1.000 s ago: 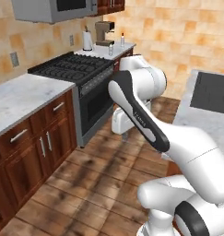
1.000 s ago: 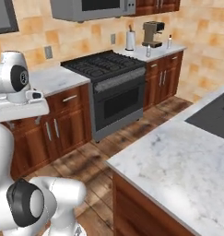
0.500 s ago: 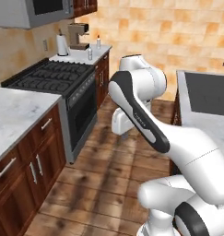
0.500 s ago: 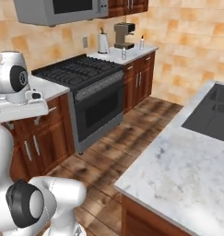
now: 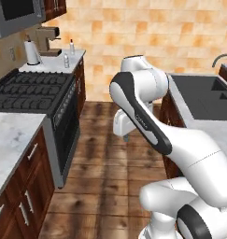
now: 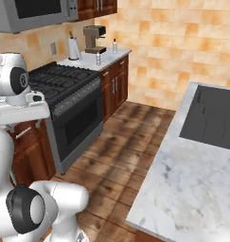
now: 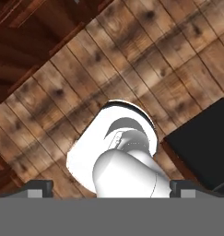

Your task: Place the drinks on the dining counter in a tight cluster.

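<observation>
Two small bottles (image 5: pixel 69 53) stand on the far desk (image 5: pixel 59 63) beside the stove, near a coffee machine (image 5: pixel 48 40) and a paper-towel roll (image 5: pixel 31 52); in the right base view one of them is a slim white bottle (image 6: pixel 114 46) by the coffee machine and the other a small clear bottle (image 6: pixel 98 58) nearer the desk's front edge. Their cap colours are too small to tell. The dining counter (image 6: pixel 192 179), a white-grey marble desk with a dark built-in sink (image 6: pixel 214 117), runs along the right side of the scene, and the part in view carries no drinks.

The gripper (image 5: pixel 126 137) hangs low from the folded arm in the middle of the room, over the wood floor (image 5: pixel 105 163), between the stove (image 5: pixel 35 93) on the left and the dining counter on the right. It points downward. In the hand view its two dark tips sit far apart at the bottom corners, so the gripper (image 7: pixel 111 188) is spread wide with nothing between the tips. The bottles are well apart from it, far off to the left at the back wall.
</observation>
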Controlling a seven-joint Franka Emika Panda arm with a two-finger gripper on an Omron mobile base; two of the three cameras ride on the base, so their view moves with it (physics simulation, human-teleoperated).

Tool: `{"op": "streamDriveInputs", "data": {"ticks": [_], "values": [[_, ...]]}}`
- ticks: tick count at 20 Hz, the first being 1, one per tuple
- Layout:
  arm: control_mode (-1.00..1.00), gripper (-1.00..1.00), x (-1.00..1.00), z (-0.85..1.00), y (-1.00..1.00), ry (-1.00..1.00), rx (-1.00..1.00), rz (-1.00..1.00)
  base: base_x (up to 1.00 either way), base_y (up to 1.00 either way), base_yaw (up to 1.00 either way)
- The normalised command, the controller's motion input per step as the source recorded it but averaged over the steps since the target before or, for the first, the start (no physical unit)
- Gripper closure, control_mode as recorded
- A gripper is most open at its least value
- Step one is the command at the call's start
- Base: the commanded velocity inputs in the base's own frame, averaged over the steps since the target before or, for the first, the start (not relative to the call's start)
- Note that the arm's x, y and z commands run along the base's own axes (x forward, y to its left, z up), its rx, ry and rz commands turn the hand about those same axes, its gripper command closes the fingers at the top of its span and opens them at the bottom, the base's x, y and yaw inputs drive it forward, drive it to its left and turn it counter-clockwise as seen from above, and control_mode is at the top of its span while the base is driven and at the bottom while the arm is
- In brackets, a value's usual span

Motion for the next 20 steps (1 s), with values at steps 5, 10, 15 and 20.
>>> {"op": "streamDriveInputs", "data": {"ticks": [5, 10, 15, 20], "values": [[1.0, -1.0, 0.0, 0.0, 0.0, 0.0, 0.0, 0.0, 0.73, 0.38, -0.37], [1.0, -1.0, 0.0, 0.0, 0.0, 0.0, 0.0, 0.0, 0.73, 0.37, -0.37], [1.0, -1.0, 0.0, 0.0, 0.0, 0.0, 0.0, 0.0, 0.75, 0.37, -0.35], [1.0, -1.0, 0.0, 0.0, 0.0, 0.0, 0.0, 0.0, 0.78, 0.37, -0.3]]}}
